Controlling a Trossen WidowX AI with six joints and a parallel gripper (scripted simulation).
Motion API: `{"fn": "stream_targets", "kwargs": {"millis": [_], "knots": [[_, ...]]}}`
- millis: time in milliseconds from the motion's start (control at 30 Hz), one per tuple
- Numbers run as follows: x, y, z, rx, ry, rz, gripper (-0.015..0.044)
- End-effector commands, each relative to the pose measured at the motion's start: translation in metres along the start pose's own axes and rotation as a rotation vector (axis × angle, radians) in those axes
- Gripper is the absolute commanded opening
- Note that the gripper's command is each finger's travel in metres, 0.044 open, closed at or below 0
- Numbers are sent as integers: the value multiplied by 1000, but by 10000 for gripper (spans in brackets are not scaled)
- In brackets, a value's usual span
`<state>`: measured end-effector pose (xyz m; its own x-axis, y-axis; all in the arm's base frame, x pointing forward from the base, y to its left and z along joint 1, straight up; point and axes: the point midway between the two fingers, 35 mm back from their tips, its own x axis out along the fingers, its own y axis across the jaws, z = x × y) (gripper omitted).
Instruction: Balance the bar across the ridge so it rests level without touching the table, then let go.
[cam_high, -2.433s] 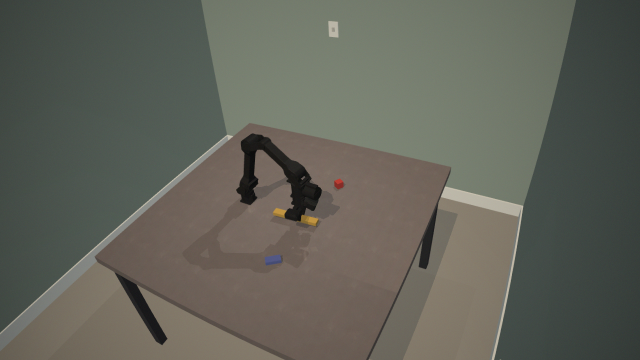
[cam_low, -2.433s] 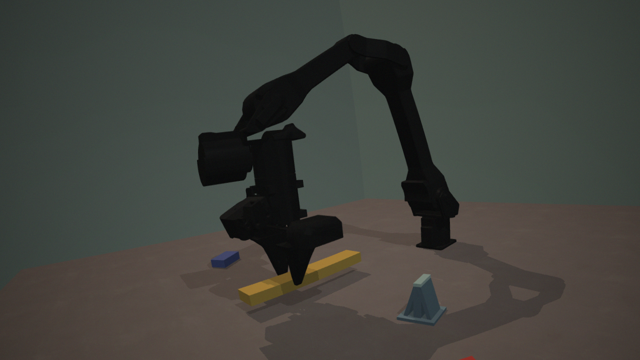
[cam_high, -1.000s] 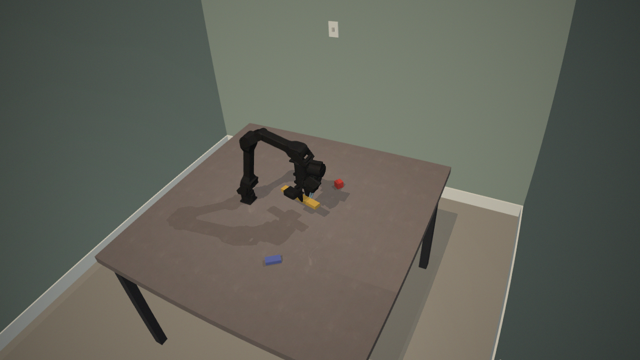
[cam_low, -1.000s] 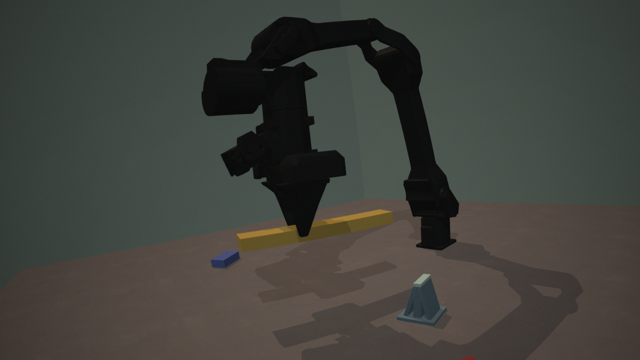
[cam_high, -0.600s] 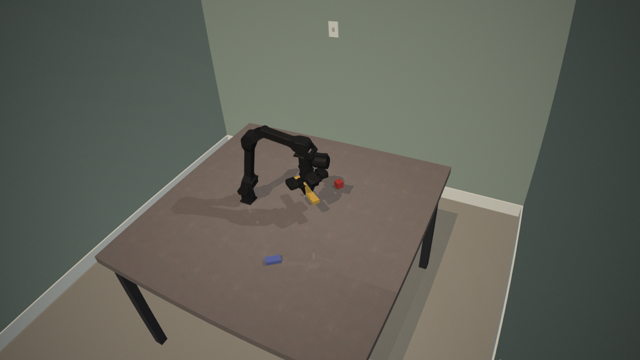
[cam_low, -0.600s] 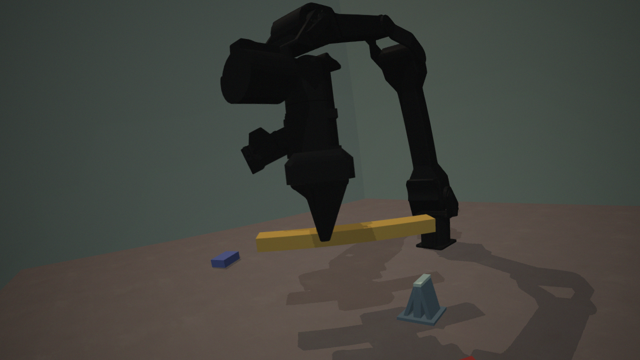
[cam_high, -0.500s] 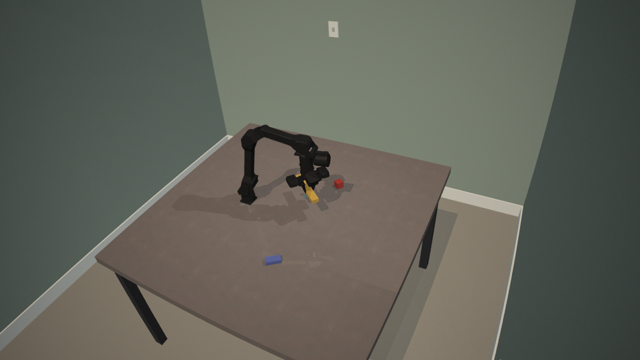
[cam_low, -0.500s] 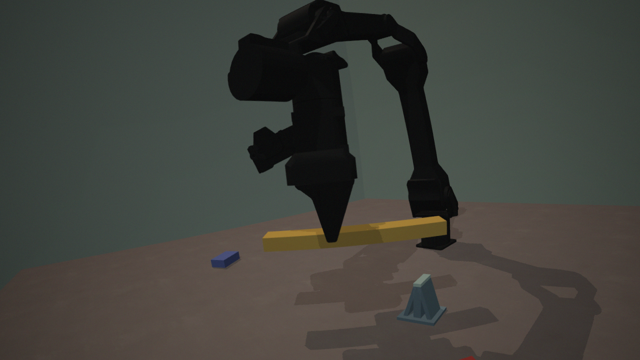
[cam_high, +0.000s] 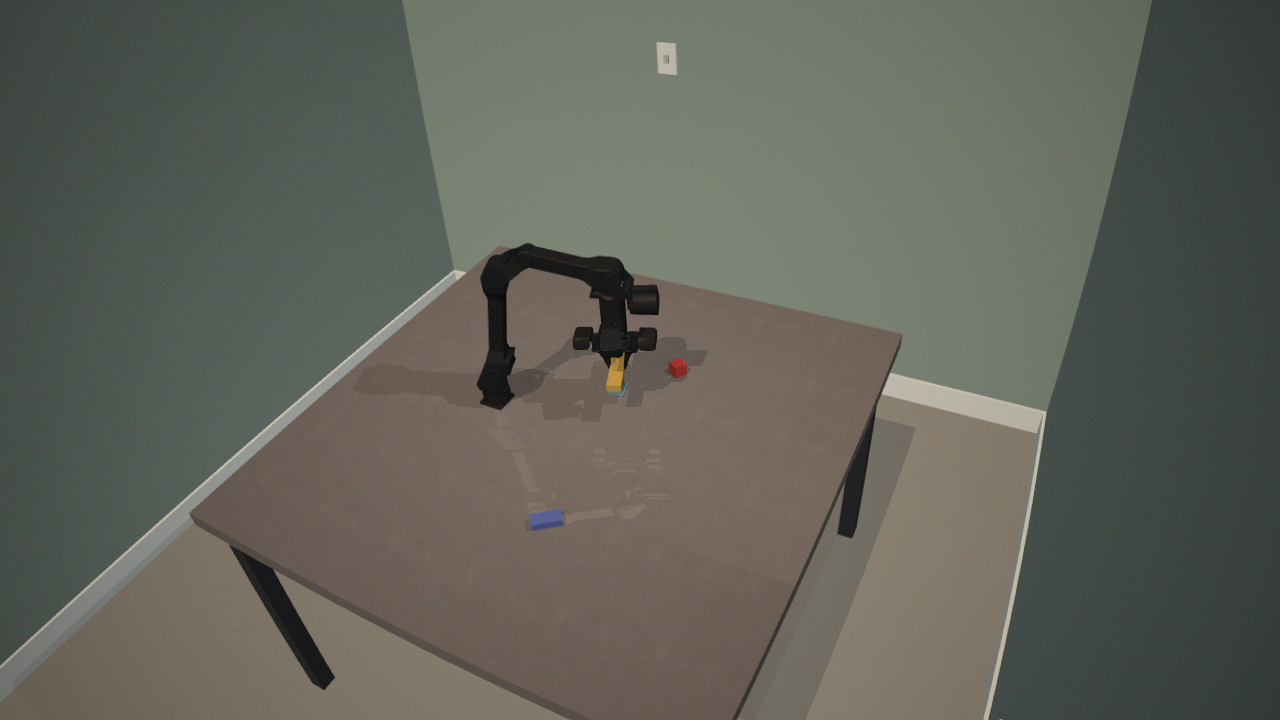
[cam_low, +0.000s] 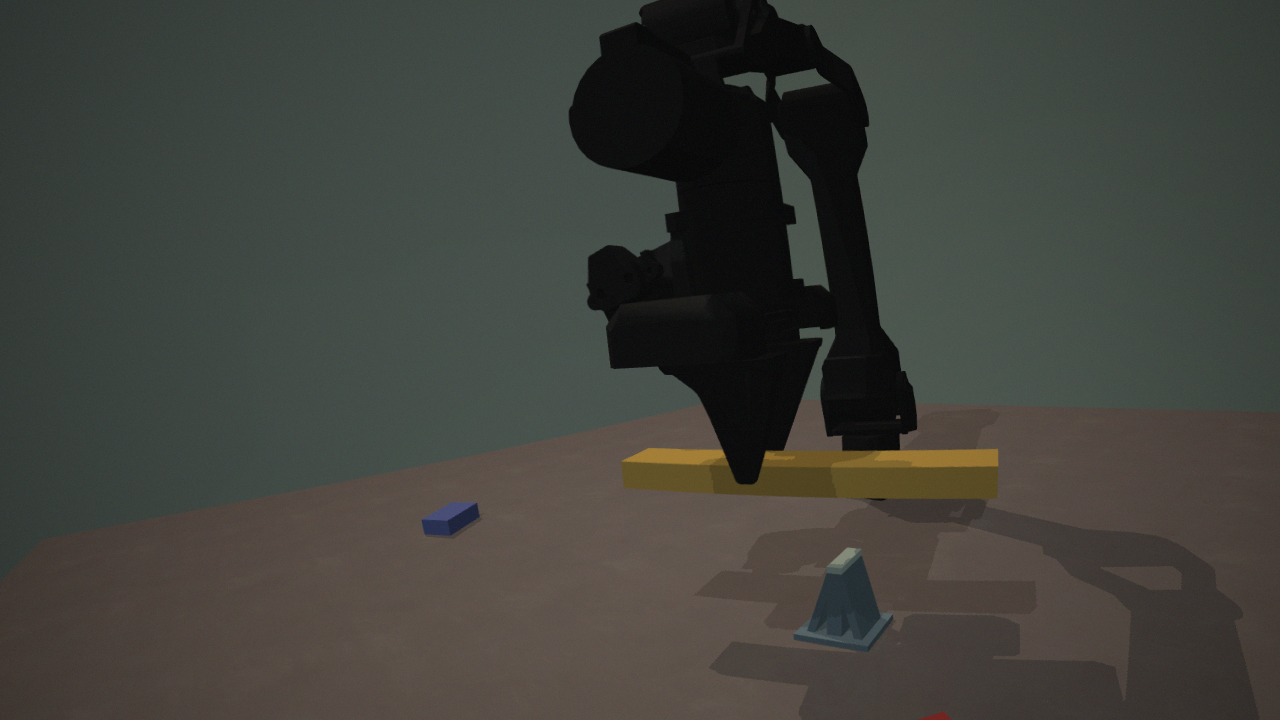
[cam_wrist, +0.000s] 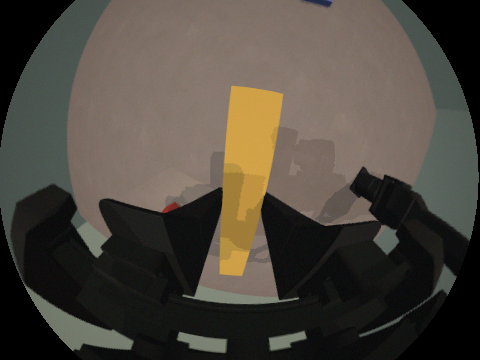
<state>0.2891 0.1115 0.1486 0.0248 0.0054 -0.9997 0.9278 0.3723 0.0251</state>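
My gripper (cam_high: 617, 361) (cam_low: 759, 463) (cam_wrist: 242, 194) is shut on the yellow bar (cam_high: 614, 379) (cam_low: 913, 479) (cam_wrist: 252, 130). The bar is in the air, about level in the exterior view, and the fingers hold it left of its middle as seen there. The ridge (cam_high: 618, 394) (cam_low: 841, 600) is a blue-grey wedge with a pale narrow top and a flat base, upright on the table. It stands below the bar, with a visible gap between them in the exterior view. In the top view the bar hides most of the ridge. I cannot make out the ridge in the wrist view.
A red cube (cam_high: 677, 368) (cam_low: 935, 716) (cam_wrist: 171, 208) lies on the table (cam_high: 402, 537) near the ridge, right of it in the top view. A blue block (cam_high: 546, 520) (cam_low: 447, 520) (cam_wrist: 318, 2) lies farther off, toward the front in the top view.
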Motion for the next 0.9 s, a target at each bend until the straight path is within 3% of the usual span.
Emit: {"fn": "stream_targets", "kwargs": {"millis": [0,867], "knots": [[-2,-7,-13,118,6,8,0],[29,-15,-19,172,6,7,0]]}}
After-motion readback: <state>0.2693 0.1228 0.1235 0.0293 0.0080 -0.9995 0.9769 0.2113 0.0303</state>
